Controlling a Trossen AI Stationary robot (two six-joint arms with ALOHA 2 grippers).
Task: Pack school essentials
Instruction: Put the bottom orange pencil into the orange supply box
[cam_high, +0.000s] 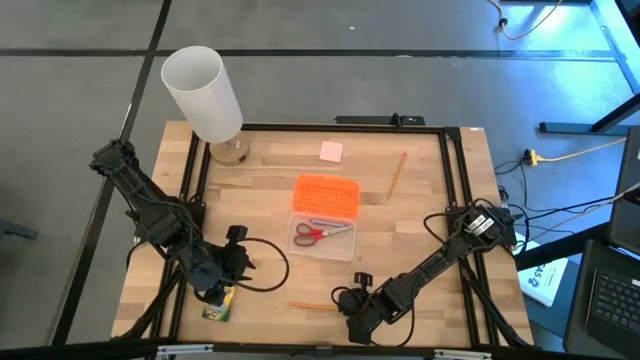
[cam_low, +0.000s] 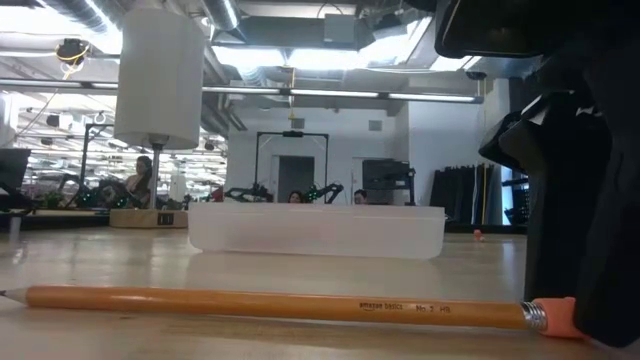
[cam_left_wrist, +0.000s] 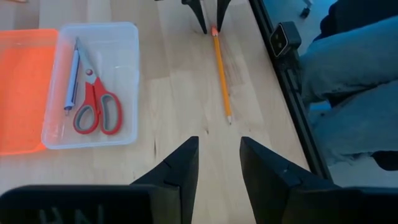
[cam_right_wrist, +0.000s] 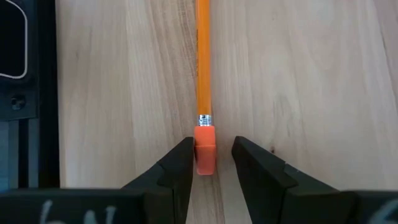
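Observation:
An orange pencil (cam_high: 310, 307) lies flat on the table near the front edge. My right gripper (cam_right_wrist: 211, 158) is open and low over the table, with the pencil's pink eraser end (cam_right_wrist: 205, 149) between its fingers. My left gripper (cam_left_wrist: 219, 162) is open and empty, above the table's front left. A green-and-yellow crayon box (cam_high: 218, 303) lies just nearer than it. Red-handled scissors (cam_left_wrist: 96, 109) and a grey pen (cam_left_wrist: 73, 78) lie in the clear box (cam_high: 322, 236). A wood-coloured pencil (cam_high: 397, 175) and a pink sticky-note pad lie farther back. My right gripper comes steeply down from the table's right, its fingers on either side of the eraser end (cam_right_wrist: 205, 163). One finger (cam_right_wrist: 180, 165) is right beside the eraser; I cannot tell whether it touches. The pencil lies flat on the table.
The orange lid (cam_high: 326, 195) lies beside the clear box on its far side. A tall white cylinder (cam_high: 203, 95) stands at the far left corner. A black frame (cam_high: 450, 170) runs round the table. A person's legs (cam_left_wrist: 348, 81) show beyond the front edge.

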